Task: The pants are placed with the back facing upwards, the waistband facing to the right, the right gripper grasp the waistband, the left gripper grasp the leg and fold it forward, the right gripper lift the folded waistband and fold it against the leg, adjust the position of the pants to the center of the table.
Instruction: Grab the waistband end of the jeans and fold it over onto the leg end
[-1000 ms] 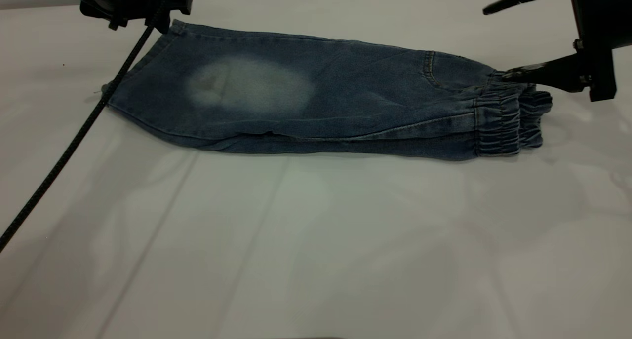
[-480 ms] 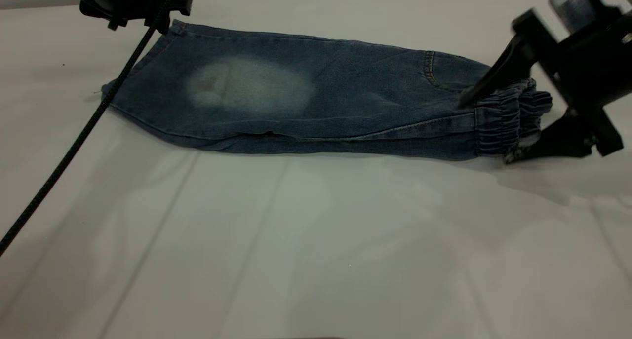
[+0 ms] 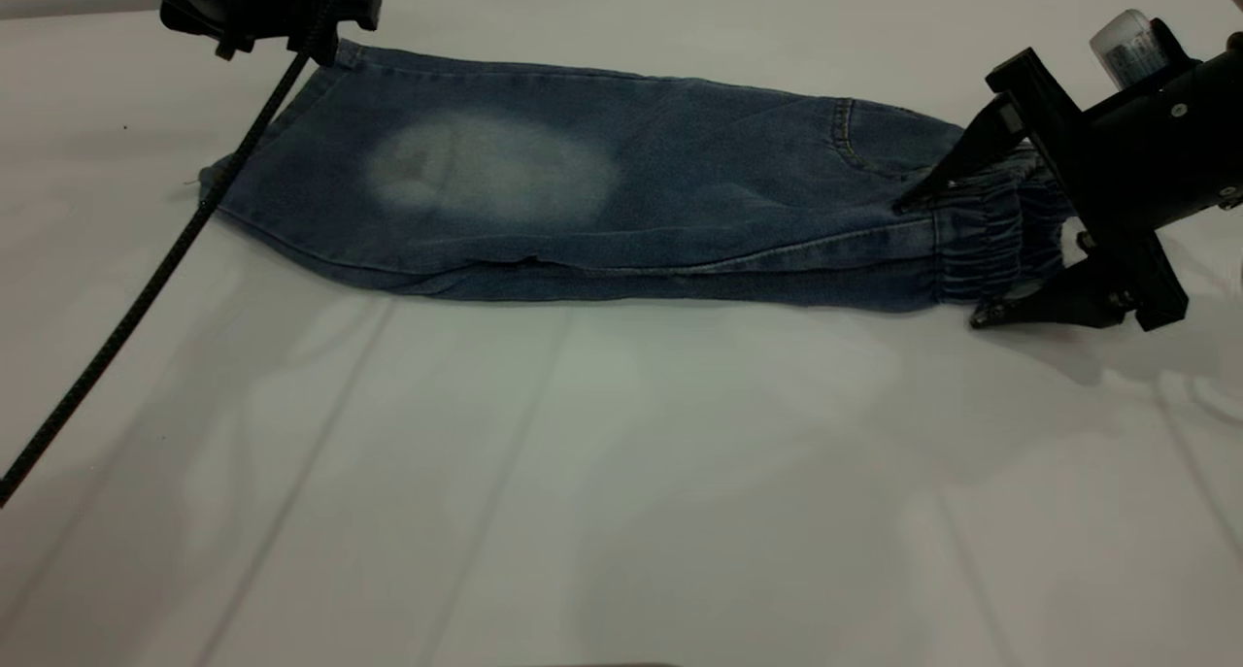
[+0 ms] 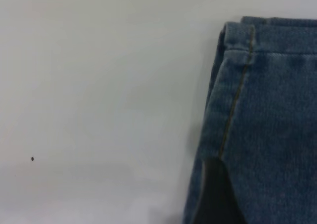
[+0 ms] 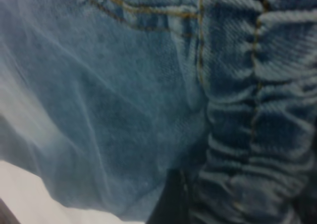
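Exterior view
Pants (image 3: 602,206): folded lengthwise into a long strip, lying flat across the far half of the table (image 3: 621,492), leg hem at the left, waistband (image 3: 991,240) at the right; a pale bleached patch (image 3: 490,167) shows on the upper layer toward the left.
Right gripper (image 3: 947,259): at the right end of the pants, body tilted, its silver-white cylinder (image 3: 1126,46) up at the far right. Jaws spread wide across the waistband: the far finger's tip rests on the denim just left of the gathers, the near finger's tip sits on the table just off the near edge of the band. The band lies between them, not clamped.
Left gripper (image 3: 262,12): at the far left corner of the pants, over the hem; only part of its black body is in view, and I cannot tell how its fingers stand.
Cable (image 3: 155,269): a black braided line running from the left gripper toward the near left edge, crossing the hem corner.

Left wrist view
Pants (image 4: 267,130): the stitched hem corner on the white table (image 4: 99,100); a dark fingertip (image 4: 215,194) lies against the denim edge.

Right wrist view
Waistband (image 5: 252,120): ruffled elastic gathers fill one side, smoother denim with an orange-stitched pocket seam (image 5: 143,13) beside it. A dark fingertip (image 5: 171,199) presses at the edge of the gathers.
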